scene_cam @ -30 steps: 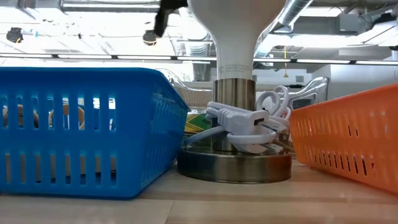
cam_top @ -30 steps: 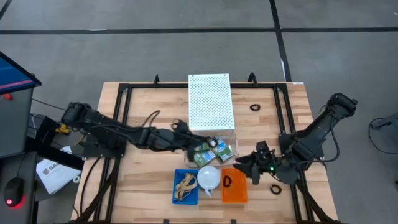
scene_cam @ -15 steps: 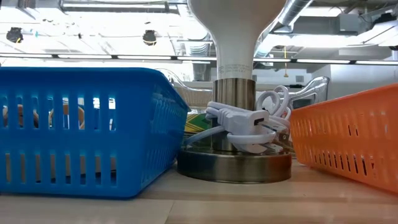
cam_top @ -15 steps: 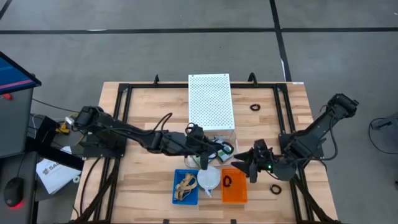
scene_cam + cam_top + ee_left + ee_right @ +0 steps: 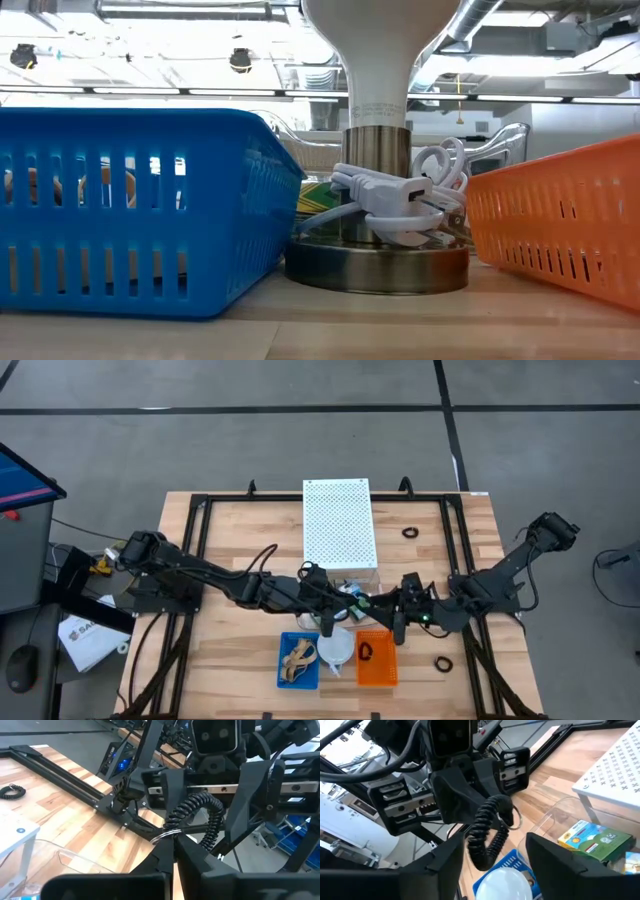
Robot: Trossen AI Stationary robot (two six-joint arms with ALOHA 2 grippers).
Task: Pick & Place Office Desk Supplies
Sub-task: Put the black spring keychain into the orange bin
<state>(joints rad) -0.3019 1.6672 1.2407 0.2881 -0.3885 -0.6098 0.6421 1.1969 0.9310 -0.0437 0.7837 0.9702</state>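
A black coiled loop with a silver ring hangs in the air, and my left gripper is shut on it. In the high view this happens at mid-table, where my left gripper meets my right gripper. My right gripper is open, with one finger on each side of the coiled loop. Yellow-and-green crayon boxes lie in a clear container just below. Tan rubber bands lie in the blue basket. Another black loop lies in the orange basket.
A white perforated box stands behind the grippers. A white lamp sits between the baskets, its metal base wrapped by a white cord. Loose black loops lie on the table at the back right and front right.
My left gripper came right to mid-table with the coiled loop and stopped. My right gripper then moved left until its open fingers flanked the loop.
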